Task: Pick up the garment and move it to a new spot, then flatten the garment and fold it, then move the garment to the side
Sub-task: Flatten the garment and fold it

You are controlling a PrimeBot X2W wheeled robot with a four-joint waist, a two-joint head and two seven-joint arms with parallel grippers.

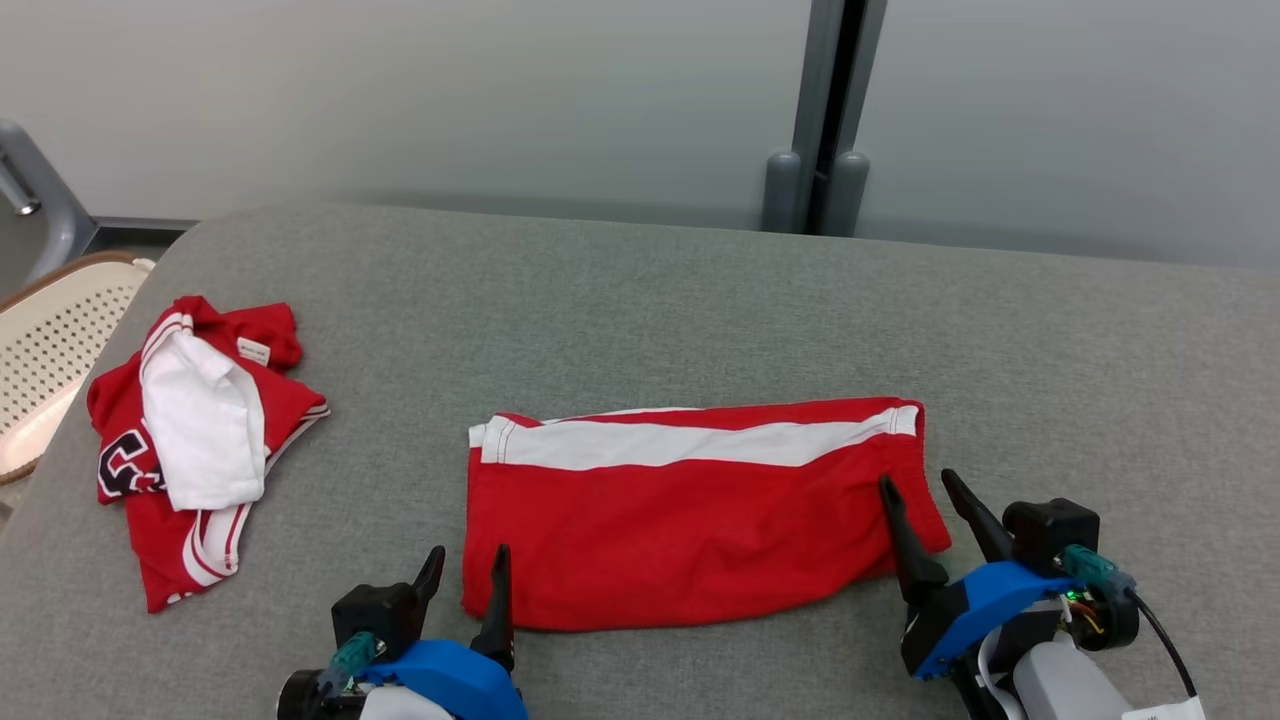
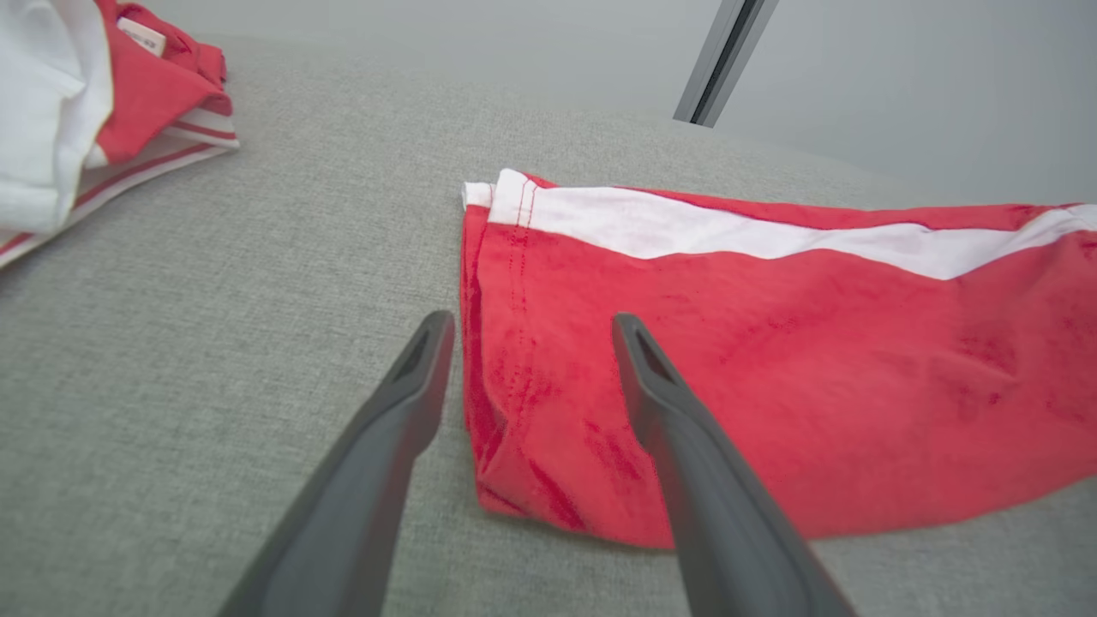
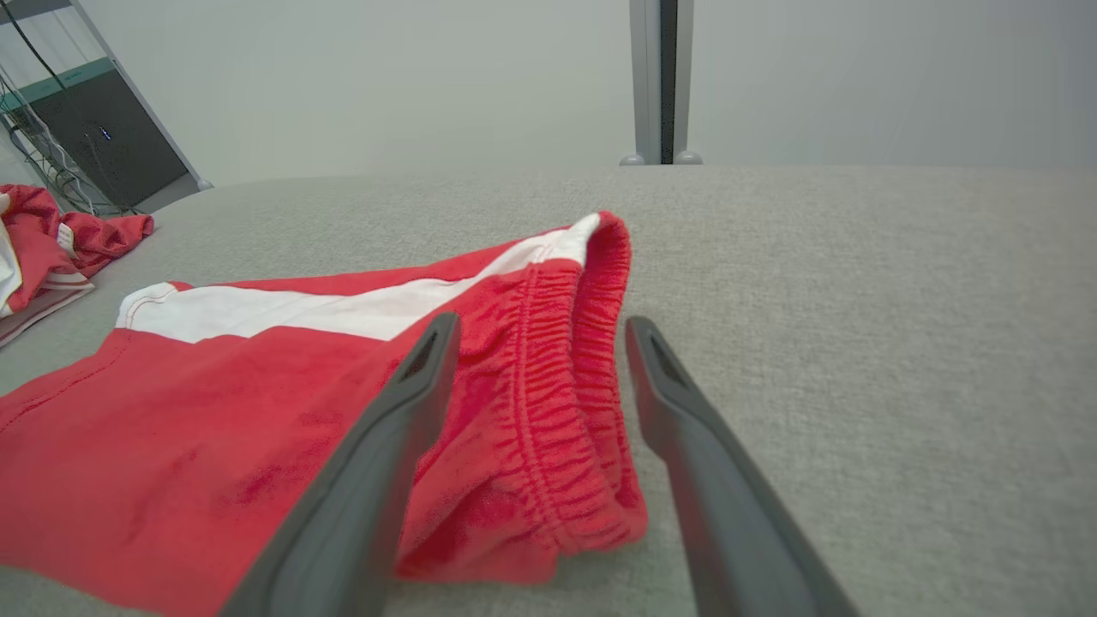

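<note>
The red shorts (image 1: 690, 520) lie flat near the middle of the grey table (image 1: 640, 300), a little toward the robot, and look doubled over lengthwise, so the folding step seems to be in hand. Their long axis runs side to side across the table. The gathered waistband points to the robot's right, the stitched leg hem to its left, and the white stripe runs along the far edge.

The left gripper (image 1: 468, 558) sits at the near left corner with its fingers apart, one over bare table and one over cloth, holding nothing. The right gripper (image 1: 917, 485) is spread wide astride the waistband end, also holding nothing. Whether any fingertip touches the cloth is hard to tell from these angles.

The next move probably calls for pinching the waistband end with the right gripper and dragging the shorts to the right, still at full length, then shifting the bundle aside, perhaps toward the heap of clothes (image 1: 190, 440) lying well apart on the left
</note>
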